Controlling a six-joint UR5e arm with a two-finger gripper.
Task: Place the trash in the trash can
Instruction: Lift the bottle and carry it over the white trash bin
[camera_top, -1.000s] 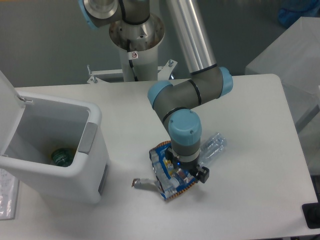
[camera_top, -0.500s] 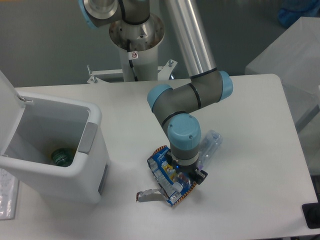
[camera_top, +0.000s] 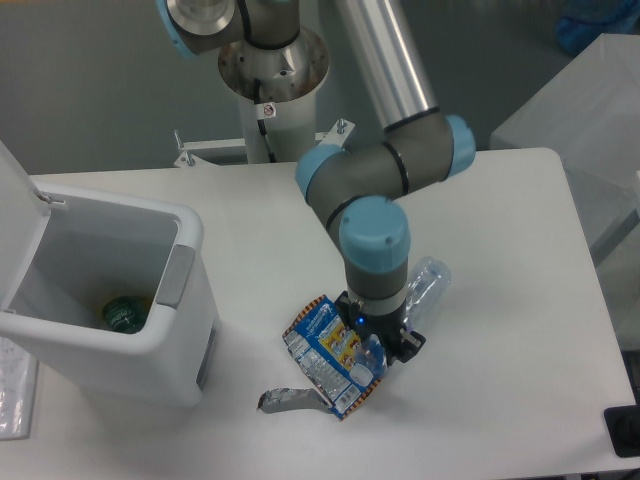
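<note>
Fixed camera, single view.

- Gripper (camera_top: 378, 345): pointing down at the right-hand edge of the blue snack wrapper (camera_top: 325, 350). It sits higher than half a second ago, and the wrapper has shifted and tilted. Fingers look closed on the crushed bottle; the wrist housing hides the contact, so the hold is a judgement.
- Wrapper: now angled, most of its printed face showing, silver foil tail (camera_top: 285, 399) trailing toward the lower left, lying on the table (camera_top: 500, 330).
- Crushed clear plastic bottle (camera_top: 425, 288): running under the wrist and between the fingers, its cap showing in front of them.
- Trash can (camera_top: 190, 290): at the left, lid open, a green item (camera_top: 123, 312) already at the bottom.

Reading: the lift has begun; carrying to the can remains, and the wrapper awaits a second trip.
</note>
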